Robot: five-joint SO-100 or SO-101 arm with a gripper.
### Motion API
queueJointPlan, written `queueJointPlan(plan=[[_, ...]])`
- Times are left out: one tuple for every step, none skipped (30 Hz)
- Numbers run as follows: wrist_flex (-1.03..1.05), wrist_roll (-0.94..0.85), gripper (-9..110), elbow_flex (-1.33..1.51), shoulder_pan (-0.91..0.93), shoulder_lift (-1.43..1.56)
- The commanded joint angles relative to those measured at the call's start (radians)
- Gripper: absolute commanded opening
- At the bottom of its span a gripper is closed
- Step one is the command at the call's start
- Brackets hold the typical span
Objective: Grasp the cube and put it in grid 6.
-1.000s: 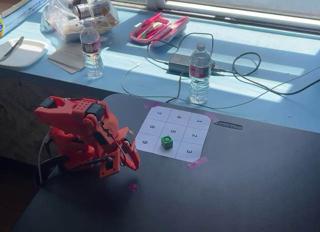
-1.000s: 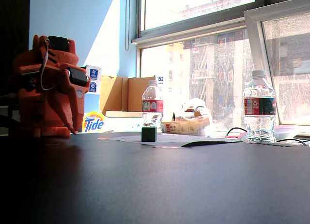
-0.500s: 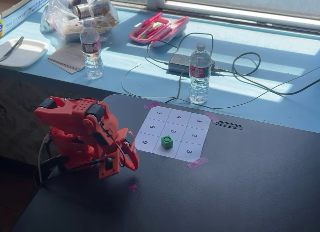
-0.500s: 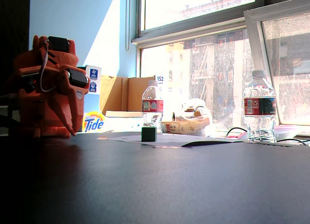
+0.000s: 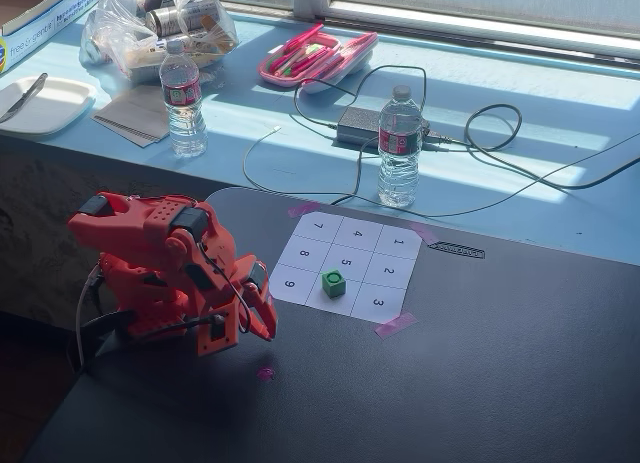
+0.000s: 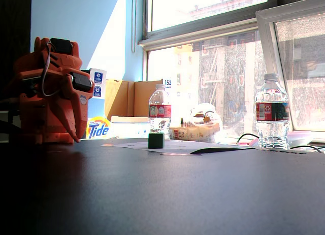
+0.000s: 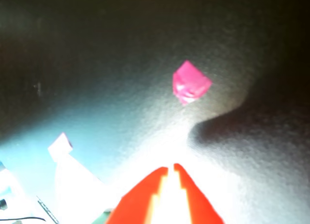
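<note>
The tiny green cube (image 5: 333,283) sits on the white numbered sheet (image 5: 300,251), in the front-row cell between "9" and "3". That is grid 6's place, and the cube covers its digit. In the low fixed view the cube (image 6: 156,140) stands on the sheet's near edge. My orange gripper (image 5: 268,331) hangs tips-down from the folded arm, left of the sheet and apart from the cube. It also shows in the low fixed view (image 6: 76,137). In the wrist view its jaws (image 7: 170,168) stand almost together with nothing between them.
Two water bottles (image 5: 399,148) (image 5: 183,98) stand behind the dark table. There are also a power brick with cables (image 5: 360,125), a pink case (image 5: 318,55) and a bag of cans (image 5: 160,23). A pink tape mark (image 7: 191,86) lies on the table below the gripper.
</note>
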Motion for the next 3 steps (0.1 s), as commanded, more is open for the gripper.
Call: queueJointPlan(plan=[[-0.002,-0.008,0,-0.002,0.000,0.003],[-0.002,-0.008,0,-0.002,0.000,0.003],[-0.002,-0.009,0,-0.002,0.000,0.003]])
